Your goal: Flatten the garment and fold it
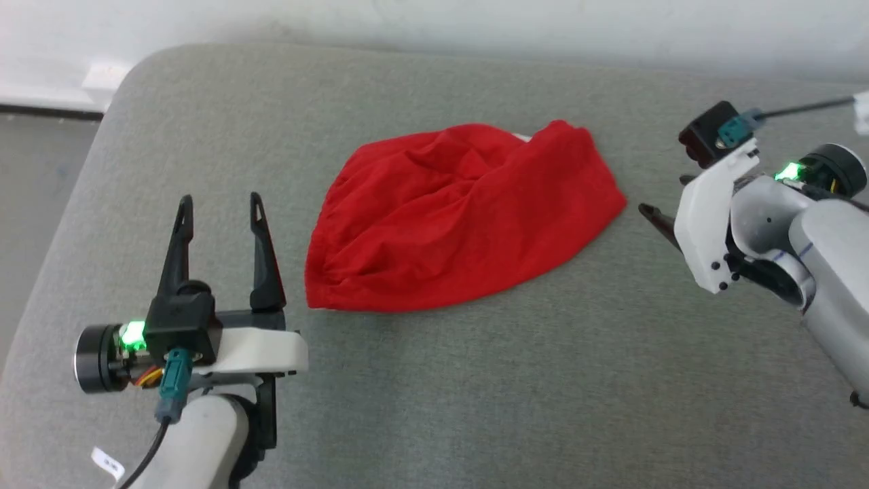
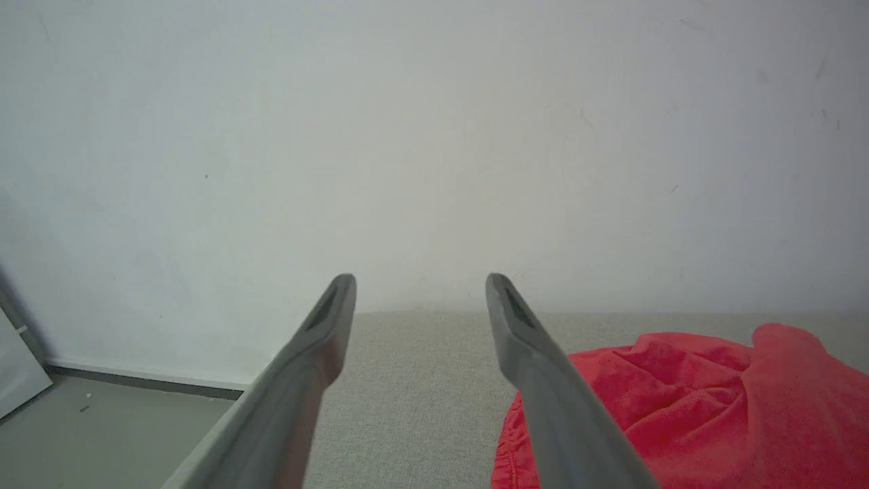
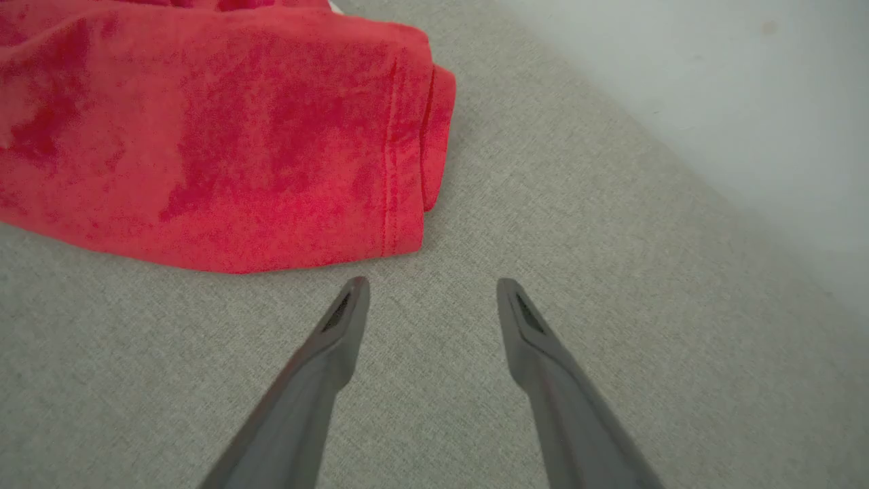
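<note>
The red garment (image 1: 461, 217) lies folded over and wrinkled in the middle of the grey padded table (image 1: 475, 380); a sliver of white trim peeks out at its far edge, and no lettering shows. My left gripper (image 1: 220, 204) stands open to the garment's left, fingers pointing away from me, nothing between them. In the left wrist view the garment (image 2: 713, 407) sits to the lower right of the open left gripper (image 2: 421, 282). My right gripper (image 1: 645, 210) hovers just off the garment's right end. In the right wrist view the right gripper (image 3: 432, 285) is open, just short of the stitched hem (image 3: 390, 170).
A pale wall (image 1: 434, 20) runs along the table's far edge. The floor and a dark baseboard (image 1: 41, 109) show past the rounded left corner. Bare table surface stretches in front of the garment and on both sides.
</note>
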Tool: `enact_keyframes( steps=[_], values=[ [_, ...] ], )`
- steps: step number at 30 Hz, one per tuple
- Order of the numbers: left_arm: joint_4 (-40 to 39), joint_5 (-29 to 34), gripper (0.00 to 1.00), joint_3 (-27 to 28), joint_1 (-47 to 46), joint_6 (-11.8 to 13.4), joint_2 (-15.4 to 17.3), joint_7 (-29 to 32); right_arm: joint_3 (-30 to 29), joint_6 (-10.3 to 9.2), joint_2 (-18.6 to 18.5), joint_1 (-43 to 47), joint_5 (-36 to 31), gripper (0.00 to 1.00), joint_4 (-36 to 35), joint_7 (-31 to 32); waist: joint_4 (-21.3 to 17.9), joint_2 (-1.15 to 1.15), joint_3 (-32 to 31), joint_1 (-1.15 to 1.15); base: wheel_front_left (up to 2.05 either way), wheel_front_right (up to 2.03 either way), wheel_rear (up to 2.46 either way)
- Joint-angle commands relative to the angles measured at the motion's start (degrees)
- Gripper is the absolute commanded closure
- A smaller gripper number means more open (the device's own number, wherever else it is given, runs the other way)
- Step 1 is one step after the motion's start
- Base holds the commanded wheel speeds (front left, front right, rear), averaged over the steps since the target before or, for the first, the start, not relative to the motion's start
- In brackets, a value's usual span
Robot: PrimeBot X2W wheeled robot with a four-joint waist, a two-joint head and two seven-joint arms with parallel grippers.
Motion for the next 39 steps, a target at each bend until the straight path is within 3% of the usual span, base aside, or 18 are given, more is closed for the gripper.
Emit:
enact_keyframes(
  steps=[1,5,10,18,19,20,28,33,37,39],
  values=[
    [0.00,1.84,0.00,2.23,1.53,-0.72,-1.89,-0.25,2.52,-0.05,-0.69,-2.35,2.58,0.00,0.72,2.91,2.65,0.00,2.70,0.00,0.00,0.00,0.00],
    [0.12,6.16,0.00,6.91,3.12,-3.12,-7.06,-0.25,6.91,-0.05,-1.39,-6.69,7.12,0.00,3.33,6.50,4.66,0.00,4.93,0.00,0.00,0.00,0.00],
    [0.02,10.07,0.00,10.74,3.51,-7.43,-12.50,-0.25,9.35,-0.05,-0.75,-9.83,9.04,0.00,9.42,5.80,6.78,0.00,7.27,0.00,0.00,0.00,0.00],
    [1.09,14.34,0.00,15.10,3.27,-13.65,-17.52,-0.26,14.86,-0.05,0.39,-9.02,13.51,0.00,14.51,4.52,7.49,0.00,8.97,0.00,0.00,0.00,0.00],
    [1.17,14.76,0.00,15.63,3.36,-14.14,-17.88,-0.26,15.50,-0.05,0.26,-9.23,13.90,0.77,14.39,3.76,7.17,0.00,8.89,0.00,0.00,0.00,0.00],
    [1.25,15.12,0.00,16.10,3.46,-14.64,-18.20,-0.26,15.96,-0.05,0.05,-9.55,14.31,1.00,14.06,2.49,6.87,0.00,8.73,0.00,0.00,0.00,0.00],
    [2.04,17.07,0.00,20.44,6.09,-17.18,-19.20,-0.26,19.25,-0.05,-5.07,-13.74,15.18,1.00,4.85,-11.16,2.40,0.00,4.29,0.00,0.00,0.00,0.00],
    [2.22,17.89,0.00,22.14,8.98,-18.24,-19.55,-0.26,19.39,-0.05,-13.78,-10.11,17.33,1.00,-7.55,-16.38,-0.09,0.00,0.42,0.00,0.00,0.00,0.00],
    [1.76,18.40,0.00,23.20,11.11,-18.80,-19.77,-0.26,17.09,-0.05,-21.33,-1.60,19.72,1.00,-17.30,-17.67,-2.20,0.00,-1.37,0.00,0.00,0.00,0.00],
    [1.73,18.52,0.00,23.34,11.43,-19.04,-19.80,-0.26,16.24,-0.05,-22.88,1.00,20.06,1.00,-19.00,-17.87,-2.60,0.00,-1.58,0.00,0.00,0.00,0.00]
  ],
)
